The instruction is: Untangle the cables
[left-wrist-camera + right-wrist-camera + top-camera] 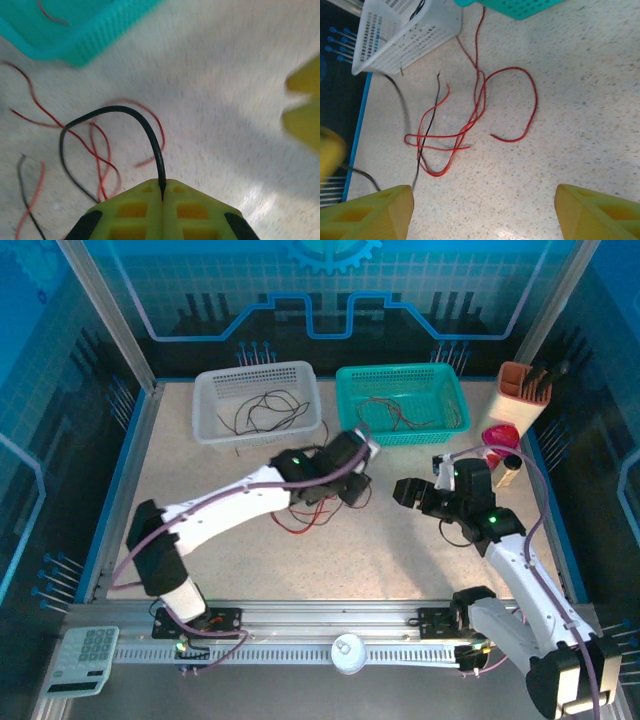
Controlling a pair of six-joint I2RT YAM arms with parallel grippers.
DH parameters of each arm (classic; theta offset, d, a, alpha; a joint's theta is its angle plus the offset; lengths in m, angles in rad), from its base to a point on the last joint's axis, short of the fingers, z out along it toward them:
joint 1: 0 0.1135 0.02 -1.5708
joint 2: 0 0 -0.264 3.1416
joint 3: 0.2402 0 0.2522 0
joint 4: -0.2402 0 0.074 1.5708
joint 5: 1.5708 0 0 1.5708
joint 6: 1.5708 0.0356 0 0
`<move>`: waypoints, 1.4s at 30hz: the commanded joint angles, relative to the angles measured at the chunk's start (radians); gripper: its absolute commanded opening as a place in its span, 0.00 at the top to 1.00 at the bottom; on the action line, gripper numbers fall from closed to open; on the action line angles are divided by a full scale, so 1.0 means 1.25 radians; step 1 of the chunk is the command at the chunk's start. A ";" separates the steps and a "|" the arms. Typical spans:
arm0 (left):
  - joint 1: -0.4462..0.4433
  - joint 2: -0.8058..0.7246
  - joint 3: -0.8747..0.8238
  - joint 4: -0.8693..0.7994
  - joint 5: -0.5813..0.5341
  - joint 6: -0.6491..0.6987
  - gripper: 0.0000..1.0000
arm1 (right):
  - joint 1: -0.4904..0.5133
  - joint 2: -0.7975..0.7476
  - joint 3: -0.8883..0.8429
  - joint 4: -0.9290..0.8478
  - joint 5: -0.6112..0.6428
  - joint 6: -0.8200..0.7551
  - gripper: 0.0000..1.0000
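Observation:
A tangle of thin red cables [479, 102] lies on the speckled table, with one thin black cable [427, 125] threaded through it. In the left wrist view my left gripper [163, 189] is shut on another black cable [125, 110], which arches up and left from the fingertips over red loops [97, 150]. From above, the left gripper [352, 488] sits over the red cables [300, 522] in front of the baskets. My right gripper [484, 202] stands open above bare table just near the tangle, nothing between its fingers. In the top view the right gripper [408, 492] faces the left one.
A white basket [212, 418] at the back holds black cables. The teal basket [456, 412] beside it holds red ones. A brown holder [520, 390] and a pink object [500, 435] stand at the right edge. A calculator [85, 658] lies at the near left.

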 commanded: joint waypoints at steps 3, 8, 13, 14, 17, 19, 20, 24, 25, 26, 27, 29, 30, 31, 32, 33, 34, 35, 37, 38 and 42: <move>0.056 -0.052 0.065 -0.017 0.075 0.001 1.00 | 0.086 0.018 0.033 0.070 -0.015 -0.019 0.25; 0.089 -0.080 0.119 0.008 0.117 -0.021 1.00 | 0.165 0.047 0.043 0.131 -0.010 -0.035 0.25; 0.107 -0.096 0.158 0.041 0.136 -0.044 1.00 | 0.234 0.081 0.069 0.182 -0.014 -0.060 0.23; 0.111 -0.100 0.164 0.048 0.138 -0.049 1.00 | 0.246 0.089 0.076 0.188 -0.011 -0.068 0.22; 0.122 -0.113 0.180 0.074 0.146 -0.066 1.00 | 0.271 0.106 0.092 0.196 0.006 -0.078 0.21; 0.130 -0.122 0.189 0.094 0.153 -0.078 1.00 | 0.277 0.118 0.098 0.205 0.008 -0.077 0.21; 0.132 -0.126 0.194 0.104 0.156 -0.083 1.00 | 0.279 0.123 0.102 0.211 0.008 -0.076 0.21; 0.138 -0.132 0.229 0.121 0.163 -0.090 1.00 | 0.290 0.140 0.117 0.221 0.012 -0.077 0.21; 0.139 -0.132 0.237 0.124 0.164 -0.092 1.00 | 0.291 0.142 0.120 0.223 0.013 -0.077 0.21; 0.139 -0.132 0.247 0.128 0.167 -0.094 1.00 | 0.294 0.147 0.123 0.227 0.016 -0.077 0.21; 0.139 -0.131 0.254 0.133 0.170 -0.100 1.00 | 0.296 0.150 0.126 0.230 0.019 -0.077 0.21; 0.141 -0.130 0.268 0.143 0.181 -0.109 1.00 | 0.299 0.157 0.133 0.236 0.025 -0.077 0.20; 0.141 -0.129 0.274 0.148 0.184 -0.115 1.00 | 0.300 0.162 0.137 0.240 0.026 -0.076 0.20; 0.141 -0.128 0.278 0.152 0.189 -0.119 1.00 | 0.300 0.168 0.142 0.245 0.028 -0.074 0.20; 0.141 -0.127 0.284 0.156 0.192 -0.124 1.00 | 0.303 0.173 0.146 0.251 0.030 -0.072 0.20; 0.140 -0.125 0.288 0.159 0.194 -0.126 1.00 | 0.304 0.177 0.150 0.256 0.032 -0.070 0.20; 0.141 -0.123 0.293 0.160 0.196 -0.128 1.00 | 0.305 0.183 0.156 0.262 0.033 -0.068 0.20; 0.140 -0.122 0.299 0.161 0.195 -0.129 1.00 | 0.306 0.188 0.161 0.269 0.033 -0.067 0.20; 0.141 -0.120 0.307 0.164 0.195 -0.134 1.00 | 0.309 0.201 0.164 0.279 0.035 -0.064 0.20; 0.141 -0.120 0.308 0.168 0.197 -0.137 1.00 | 0.310 0.208 0.185 0.283 0.039 -0.064 0.20; 0.142 -0.118 0.318 0.174 0.190 -0.136 1.00 | 0.313 0.236 0.210 0.302 0.042 -0.057 0.20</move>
